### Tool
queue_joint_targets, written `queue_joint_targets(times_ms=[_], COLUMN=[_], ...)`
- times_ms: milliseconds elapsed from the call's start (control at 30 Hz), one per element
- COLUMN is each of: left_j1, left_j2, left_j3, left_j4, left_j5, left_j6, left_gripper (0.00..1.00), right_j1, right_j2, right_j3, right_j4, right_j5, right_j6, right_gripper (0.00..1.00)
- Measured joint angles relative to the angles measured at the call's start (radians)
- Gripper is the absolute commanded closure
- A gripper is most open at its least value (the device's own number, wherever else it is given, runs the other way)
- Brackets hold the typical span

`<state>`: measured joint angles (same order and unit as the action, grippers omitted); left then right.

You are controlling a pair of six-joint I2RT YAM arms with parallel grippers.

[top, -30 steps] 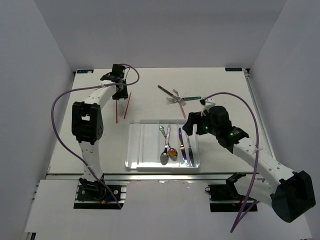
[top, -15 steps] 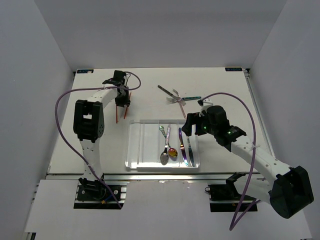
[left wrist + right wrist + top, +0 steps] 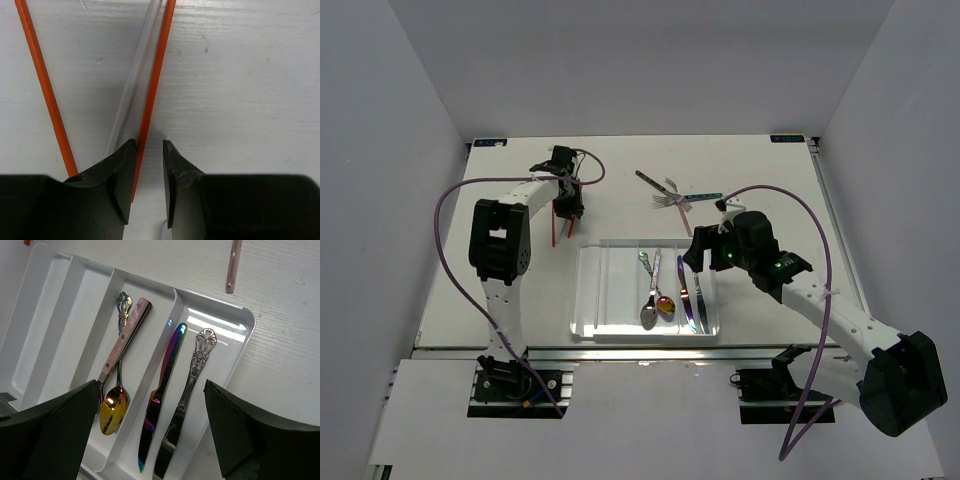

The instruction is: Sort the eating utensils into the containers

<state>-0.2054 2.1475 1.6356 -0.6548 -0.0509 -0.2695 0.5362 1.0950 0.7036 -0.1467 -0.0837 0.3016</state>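
Two thin red-orange chopsticks [image 3: 556, 228] lie on the table left of the clear tray [image 3: 585, 300]. In the left wrist view the right chopstick [image 3: 155, 85] runs between my left gripper [image 3: 149, 150] jaws. It rests against the left finger [image 3: 117, 175], with a gap to the right finger, so the gripper is partly open. The other chopstick [image 3: 45, 90] lies outside it. My right gripper [image 3: 150, 385] hangs wide open and empty over the tray's right compartments [image 3: 250, 320]. These hold a pink-handled spoon [image 3: 125, 337], a gold spoon [image 3: 112, 412], an iridescent knife [image 3: 162, 385] and an ornate silver knife [image 3: 190, 385].
Several loose utensils [image 3: 670, 193] lie crossed on the table behind the tray, one with a teal handle. A pink handle [image 3: 233, 265] shows on the table beyond the tray in the right wrist view. The tray's two left compartments [image 3: 605, 290] hold nothing.
My left gripper has come down and toward the tray onto the chopsticks, and its jaws have narrowed around one. The right arm shifted slightly and then held still.
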Motion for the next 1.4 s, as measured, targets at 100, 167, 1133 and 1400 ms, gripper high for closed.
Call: queue_joint_targets(times_ms=[100, 167, 1133, 1400], left_j1=[-0.002, -0.003, -0.158, -0.158], left_j2=[0.006, 0.006, 0.032, -0.037], left_j3=[-0.007, -0.008, 0.096, 0.138], left_j4=[-0.001, 0.0, -0.067, -0.047], left_j5=[-0.018, -0.026, -0.09, -0.09], left_j6=[0.0, -0.001, -0.022, -0.064], left_gripper=[0.62, 0.63, 1.0, 1.0], right_j1=[0.0, 0.0, 0.0, 0.0], right_j2=[0.0, 0.0, 0.005, 0.005], right_j3=[0.0, 0.0, 0.0, 0.0], right_j4=[0.0, 0.0, 0.0, 0.0], right_j5=[-0.003, -0.005, -0.01, -0.01], right_j6=[0.0, 0.0, -0.005, -0.014], right_gripper=[0.11, 0.11, 0.11, 0.11])
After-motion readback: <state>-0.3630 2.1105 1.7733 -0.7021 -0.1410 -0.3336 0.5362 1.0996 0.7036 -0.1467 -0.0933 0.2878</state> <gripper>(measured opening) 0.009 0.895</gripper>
